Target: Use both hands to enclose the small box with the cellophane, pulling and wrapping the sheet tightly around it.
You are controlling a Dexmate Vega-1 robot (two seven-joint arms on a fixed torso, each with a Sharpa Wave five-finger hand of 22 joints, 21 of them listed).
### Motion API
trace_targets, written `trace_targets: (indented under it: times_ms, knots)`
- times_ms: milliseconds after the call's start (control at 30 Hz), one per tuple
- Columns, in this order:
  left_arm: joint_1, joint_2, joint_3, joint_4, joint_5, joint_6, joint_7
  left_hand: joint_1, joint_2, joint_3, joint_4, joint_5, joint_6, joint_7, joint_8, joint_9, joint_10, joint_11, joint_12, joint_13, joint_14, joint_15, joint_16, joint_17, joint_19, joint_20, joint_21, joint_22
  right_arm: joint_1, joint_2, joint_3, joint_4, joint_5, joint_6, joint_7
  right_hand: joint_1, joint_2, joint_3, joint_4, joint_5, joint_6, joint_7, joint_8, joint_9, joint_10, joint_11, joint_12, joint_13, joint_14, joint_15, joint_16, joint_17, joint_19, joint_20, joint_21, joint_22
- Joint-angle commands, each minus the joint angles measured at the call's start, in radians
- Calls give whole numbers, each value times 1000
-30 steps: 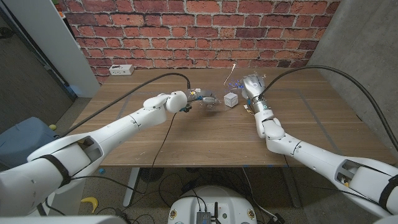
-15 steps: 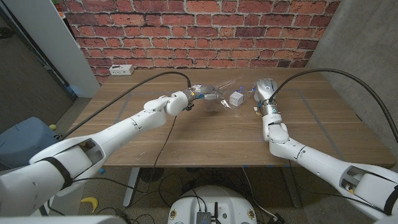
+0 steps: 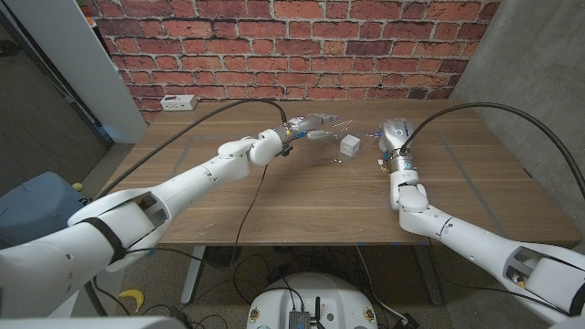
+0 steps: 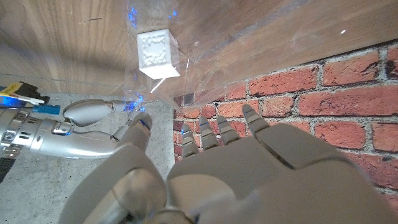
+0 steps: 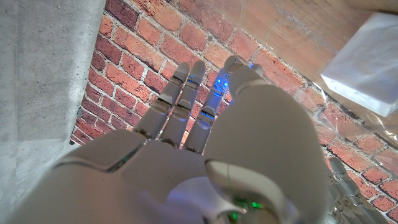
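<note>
My left hand sits raised over the far half of the wooden table, fingers extended toward 3 o'clock; I cannot tell whether they pinch the cellophane or merely lie along its edge. My right hand stands on the opposite side, fingers pointing away from me. The right wrist view shows its fingers straight and slightly apart, and I cannot confirm a grip there either.

Risk, as I judge it: the sheet is nearly invisible and looks slack around the small box. An uneven pull from one hand could drag or tip the light box instead of tightening the film, or the film could slip free from a weak pinch.

The small box rests on the table between the hands: at about 4 o'clock from the left hand, just beyond its fingertips, and at 9 o'clock from the right hand, near but apart.
</note>
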Motion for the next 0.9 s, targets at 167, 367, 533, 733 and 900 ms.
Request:
trace_targets:
  times_ms: [167,367,533,733,900]
  knots:
    - [-220,-231,134,433,-64,-89,-157,-72,7,-25,46,3,-119,11,-9,-1,-14,22,13,-5,-97,9,6,6,-104,12,4,7,-10,-11,8,-15,14,35,-49,-5,3,3,1,-5,9,0,-3,2,11,2,-6,3,11,-154,-7,2,-2,3,7,1]
    - [-286,-328,190,633,-98,-101,-197,-99,5,-34,63,5,-206,-9,-10,-3,4,61,20,-8,-116,18,8,5,-150,20,6,7,-13,-16,13,-19,15,43,-57,-6,3,4,1,-4,8,1,-6,2,13,3,-7,3,12,-154,-11,0,-2,2,7,1]
    - [-327,-400,234,773,-139,-91,-224,-128,0,-46,83,8,-309,-15,-13,-4,16,79,23,-9,-127,30,12,6,-191,29,10,8,-7,-15,14,-8,16,56,-61,-6,2,2,1,-5,11,-1,-6,2,13,3,-8,3,15,-155,-11,2,-2,1,8,0]
    - [-347,-441,302,811,-190,20,-249,-153,-7,-58,102,11,-381,-17,-9,-4,49,115,33,-10,-116,45,19,6,-219,40,13,8,-2,-11,17,3,22,69,-71,-6,3,2,0,-4,12,0,-8,2,15,4,-10,4,17,-154,-14,2,-3,1,9,0]
    - [-354,-452,361,814,-238,78,-237,-166,-13,-66,112,12,-394,-15,-4,-4,77,127,41,-10,-100,50,23,6,-220,47,19,8,-1,-10,18,6,23,77,-78,-5,3,2,0,-4,14,-1,-9,2,16,5,-11,4,19,-155,-16,3,-3,1,9,0]
